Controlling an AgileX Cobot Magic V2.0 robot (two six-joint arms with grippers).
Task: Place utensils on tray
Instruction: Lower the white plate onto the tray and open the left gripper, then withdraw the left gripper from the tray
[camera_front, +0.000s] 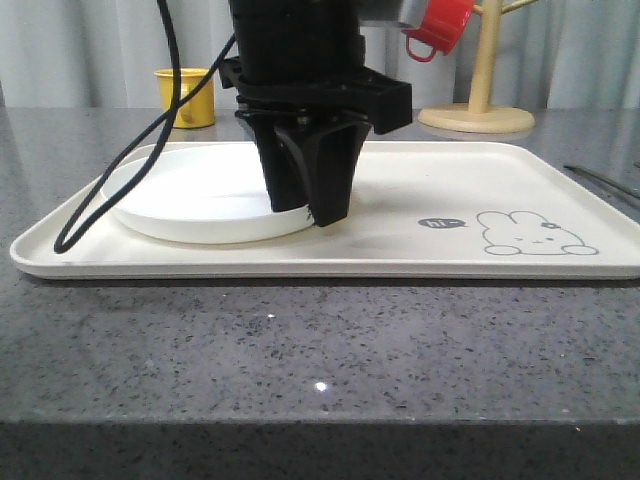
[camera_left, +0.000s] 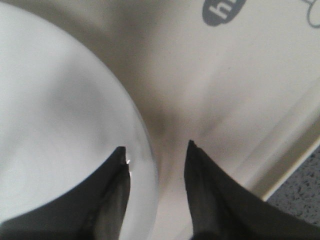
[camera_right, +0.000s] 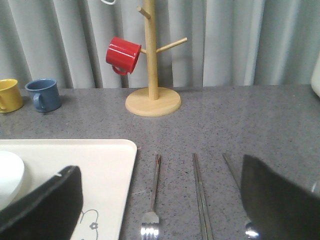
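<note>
The cream tray (camera_front: 450, 180) with the rabbit drawing lies across the table, with a white round plate (camera_front: 200, 195) on its left half. My left gripper (camera_front: 310, 212) hangs low over the plate's right edge. In the left wrist view it (camera_left: 156, 146) is open, with the plate's rim (camera_left: 145, 150) between the fingers and the tray floor (camera_left: 225, 75) beside it. On the grey table beside the tray (camera_right: 100, 155) lie a fork (camera_right: 152, 200), chopsticks (camera_right: 200, 195) and a spoon (camera_right: 251, 231), partly hidden by one finger. My right gripper (camera_right: 159, 167) stands wide open above them, holding nothing.
A wooden mug tree (camera_front: 480, 80) with a red mug (camera_front: 440, 25) stands behind the tray's right end. A yellow mug (camera_front: 190, 95) sits at the back left, with a blue mug (camera_right: 44, 94) near it. A black cable (camera_front: 110, 180) loops down onto the tray's left side.
</note>
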